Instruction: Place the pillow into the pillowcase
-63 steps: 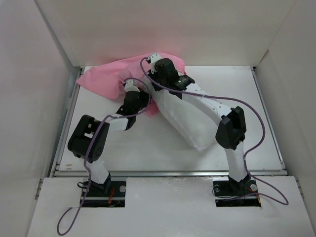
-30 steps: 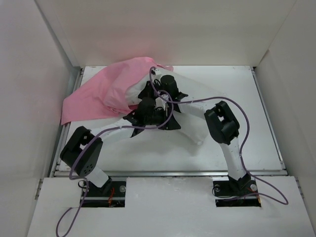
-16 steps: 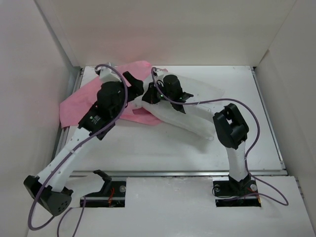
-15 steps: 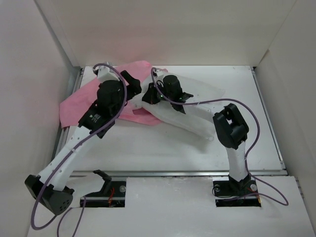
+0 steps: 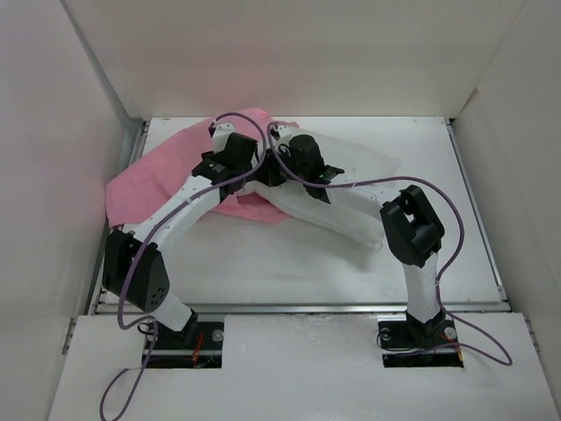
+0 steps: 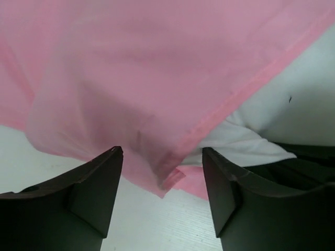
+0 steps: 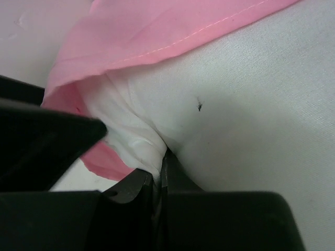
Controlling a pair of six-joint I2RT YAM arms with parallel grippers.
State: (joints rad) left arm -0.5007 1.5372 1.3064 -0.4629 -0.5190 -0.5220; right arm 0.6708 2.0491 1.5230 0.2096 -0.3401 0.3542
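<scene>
The white pillow point(image 5: 326, 219) lies slantwise across the table's middle, and its left end reaches into the mouth of the pink pillowcase point(image 5: 153, 184), which is crumpled at the back left. My right gripper point(image 5: 273, 174) is shut on a pinch of the pillow's white cloth point(image 7: 137, 144) at that end, with the pink hem point(image 7: 172, 39) draped over it. My left gripper point(image 6: 162, 157) hovers just beside it, open. A hanging fold of the pillowcase's hem point(image 6: 172, 167) dangles between its fingers without being clamped. The far part of the pillow inside the pink fabric is hidden.
White walls enclose the table on the left point(image 5: 53, 158), back point(image 5: 298, 53) and right point(image 5: 517, 158). A metal rail point(image 5: 298, 307) runs along the near edge. Purple cables point(image 5: 351, 180) loop over both arms. Bare tabletop point(image 5: 263, 263) lies in front of the pillow.
My left arm has folded back in, and its gripper has shifted to the pillowcase's mouth beside the right gripper. The right gripper has moved lower and sideways, and the pillow has shifted.
</scene>
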